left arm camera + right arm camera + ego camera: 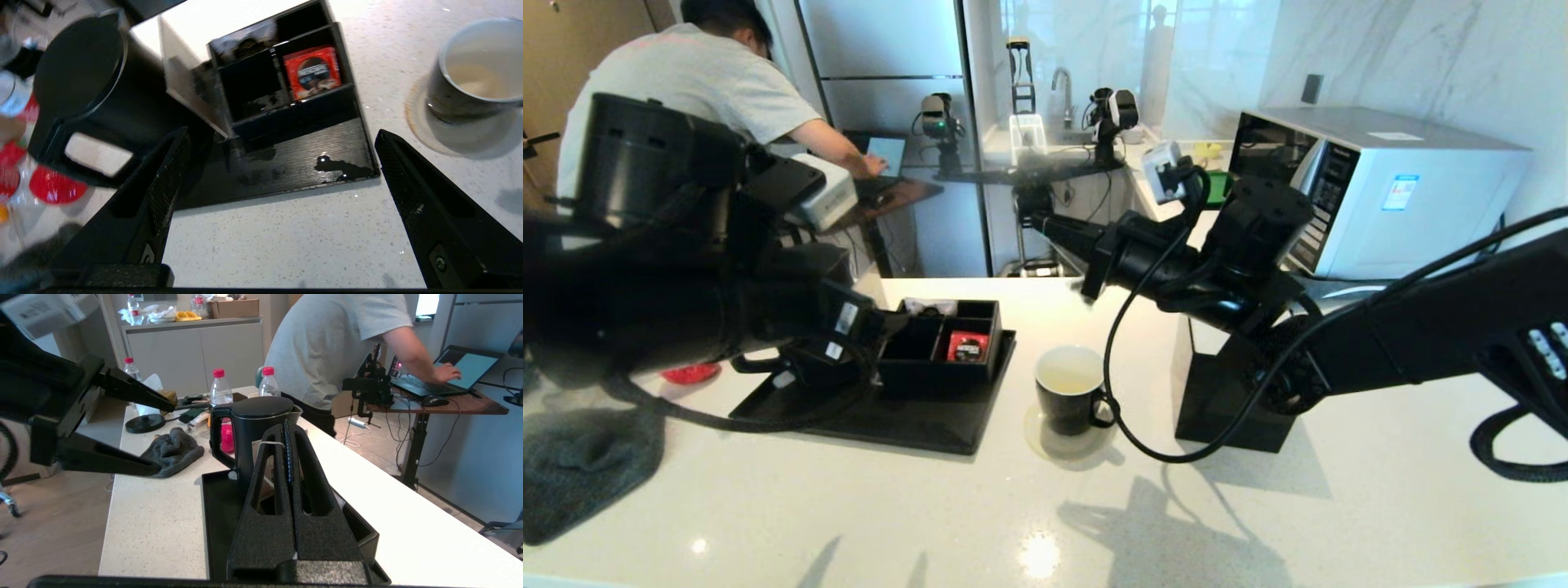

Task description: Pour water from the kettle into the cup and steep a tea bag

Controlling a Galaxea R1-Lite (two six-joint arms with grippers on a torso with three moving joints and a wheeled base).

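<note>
The black kettle [81, 81] stands upright on the left end of a black tray [286, 171], lid on, handle free. The head view hides it behind my left arm. My left gripper [282, 134] hovers open and empty above the tray's front edge, apart from the kettle's handle. The black cup [1068, 392] sits on a pale coaster right of the tray with pale liquid [1066, 376] inside. My right gripper [284, 424] is shut above the organiser box [939, 359], pointing at the kettle [261, 420]; a pale string shows at its fingers. I cannot make out the tea bag.
A red sachet [968, 347] fills one organiser compartment. A small puddle [347, 167] lies on the tray's front corner. A grey cloth [580, 465] lies left, red-capped bottles [219, 390] behind it. A black box [1233, 400] and microwave [1388, 188] stand right.
</note>
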